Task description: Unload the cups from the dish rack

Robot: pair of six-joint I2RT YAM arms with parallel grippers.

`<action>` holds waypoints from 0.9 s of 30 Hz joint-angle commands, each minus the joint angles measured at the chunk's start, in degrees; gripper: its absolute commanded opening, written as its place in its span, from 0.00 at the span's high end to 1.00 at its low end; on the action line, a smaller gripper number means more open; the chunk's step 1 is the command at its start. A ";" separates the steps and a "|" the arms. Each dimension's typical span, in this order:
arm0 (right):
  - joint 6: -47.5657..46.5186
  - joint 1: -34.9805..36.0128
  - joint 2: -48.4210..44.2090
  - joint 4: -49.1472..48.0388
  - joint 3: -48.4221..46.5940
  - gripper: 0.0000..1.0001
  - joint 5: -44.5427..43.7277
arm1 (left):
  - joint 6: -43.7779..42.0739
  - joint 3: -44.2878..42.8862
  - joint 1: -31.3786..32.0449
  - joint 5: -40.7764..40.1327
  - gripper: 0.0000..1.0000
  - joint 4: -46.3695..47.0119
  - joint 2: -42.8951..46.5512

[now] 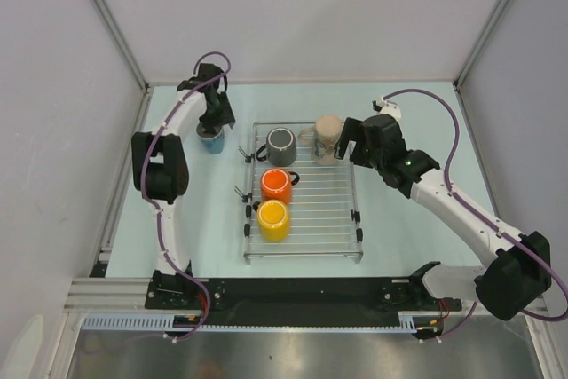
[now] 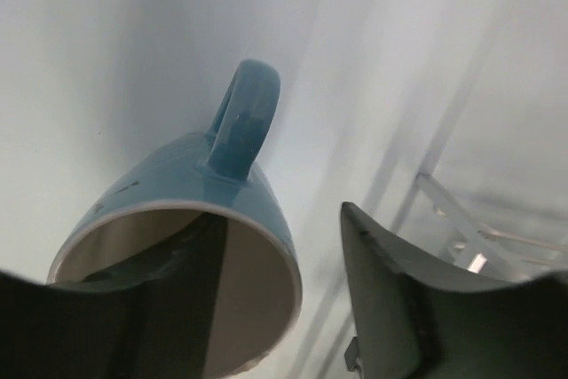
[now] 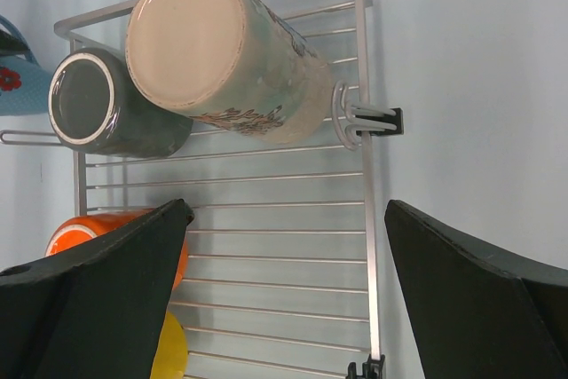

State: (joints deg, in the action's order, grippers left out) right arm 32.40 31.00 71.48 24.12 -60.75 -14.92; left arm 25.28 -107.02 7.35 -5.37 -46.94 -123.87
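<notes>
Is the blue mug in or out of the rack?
Out: the blue mug stands on the table, left of the dish rack.

Blue mug [image 2: 200, 175], dk-grey mug [image 1: 281, 146], beige mug [image 3: 253, 68] w/ print, orange mug [image 1: 276, 185], yellow mug [image 1: 272, 219]

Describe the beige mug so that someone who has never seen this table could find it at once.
Find the silver wire dish rack in the middle of the table. At its far right corner, right of the dark grey mug, stands the beige mug. It is the tallest and palest on the rack, with a faint printed pattern on its side.
</notes>
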 commanded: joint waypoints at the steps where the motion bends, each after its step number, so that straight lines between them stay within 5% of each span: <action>1: 0.38 -0.15 -0.47 -1.79 0.02 0.00 -0.11 | 0.56 -4.77 -0.50 -0.09 0.37 0.53 5.39; 10: -2.33 1.33 -1.52 -1.09 -0.59 0.00 -1.77 | 2.06 -5.66 0.82 0.00 0.27 0.53 13.56; 15: -4.01 7.39 -0.03 3.21 -3.67 0.00 -14.85 | 0.12 -2.50 4.77 -3.41 0.19 1.50 19.63; 17: -4.89 11.96 0.06 4.18 -3.85 0.00 -22.32 | 0.03 2.15 7.13 -5.52 0.00 2.81 22.34; 20: -2.80 14.79 -1.78 4.36 -1.93 0.02 -25.17 | 1.87 12.95 8.99 -7.82 0.00 7.71 30.34; 23: -1.03 14.53 -6.33 1.73 1.50 0.16 -19.03 | 5.30 25.17 9.08 -5.19 0.00 13.69 39.92; 27: -4.10 16.80 -10.48 -0.12 4.93 0.01 -12.42 | 12.50 35.64 10.31 -6.93 0.00 15.82 50.12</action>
State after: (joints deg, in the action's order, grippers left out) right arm 29.80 45.91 65.82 26.92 -57.69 -30.79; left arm 30.02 -78.63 17.34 -10.33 -37.12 -81.95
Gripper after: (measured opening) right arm 0.903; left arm 0.996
